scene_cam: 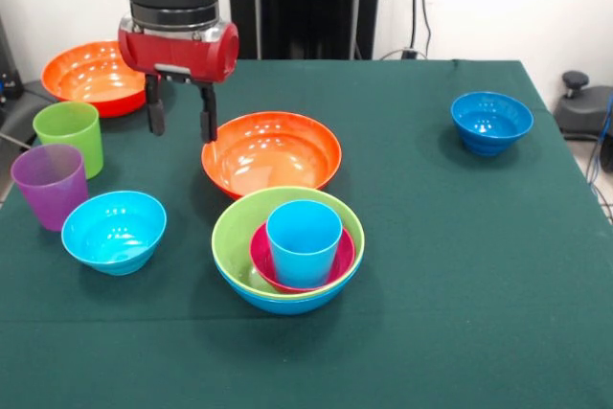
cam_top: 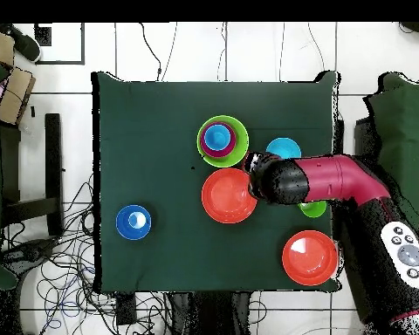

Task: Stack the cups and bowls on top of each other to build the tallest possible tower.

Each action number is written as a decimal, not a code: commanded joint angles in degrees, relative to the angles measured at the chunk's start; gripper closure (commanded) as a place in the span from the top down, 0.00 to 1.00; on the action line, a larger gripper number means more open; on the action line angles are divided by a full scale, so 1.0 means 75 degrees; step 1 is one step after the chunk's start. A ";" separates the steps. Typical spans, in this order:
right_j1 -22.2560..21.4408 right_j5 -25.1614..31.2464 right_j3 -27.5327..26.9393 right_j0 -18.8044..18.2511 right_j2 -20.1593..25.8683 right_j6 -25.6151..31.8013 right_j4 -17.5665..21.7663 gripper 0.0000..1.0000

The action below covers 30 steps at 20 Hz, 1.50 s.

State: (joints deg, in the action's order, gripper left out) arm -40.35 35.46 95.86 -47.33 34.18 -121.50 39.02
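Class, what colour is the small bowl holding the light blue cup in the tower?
Magenta: the small bowl shows best in the front view.

Bare cloth (scene_cam: 431, 265) was left across the frame's right half, broken only by a blue bowl (scene_cam: 491, 122); the left edge was crowded by cups (scene_cam: 69, 136) and bowls (scene_cam: 114, 230).

Tower (scene_cam: 287, 256): light blue cup (scene_cam: 304, 237) upright in magenta bowl (scene_cam: 343, 261), green bowl (scene_cam: 235, 232), blue base.

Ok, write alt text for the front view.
A red and black arm's open claw hangs beside an orange bowl on a green table. In front, the tower: a light blue cup in a magenta bowl in lime green and blue bowls. Loose cups and bowls stand around.
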 commanded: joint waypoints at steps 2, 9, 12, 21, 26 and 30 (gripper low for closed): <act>0.0646 -0.0836 0.0787 0.0072 -0.0180 0.1090 0.1069 1.00; 0.0359 -0.0448 0.0934 -0.0358 0.0256 0.1361 0.0536 1.00; 0.0290 0.0002 0.0687 -0.0473 0.0496 0.1484 0.0100 1.00; 0.0542 0.1231 -0.0583 -0.0475 0.0821 0.1739 -0.0767 1.00; 0.0850 0.1891 -0.1732 0.0043 0.0670 0.1665 -0.0812 1.00; 0.1123 0.1983 -0.2306 0.0344 0.0570 0.1441 -0.0754 1.00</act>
State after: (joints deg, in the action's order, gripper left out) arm -36.56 43.71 88.29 -49.03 37.05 -121.50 33.47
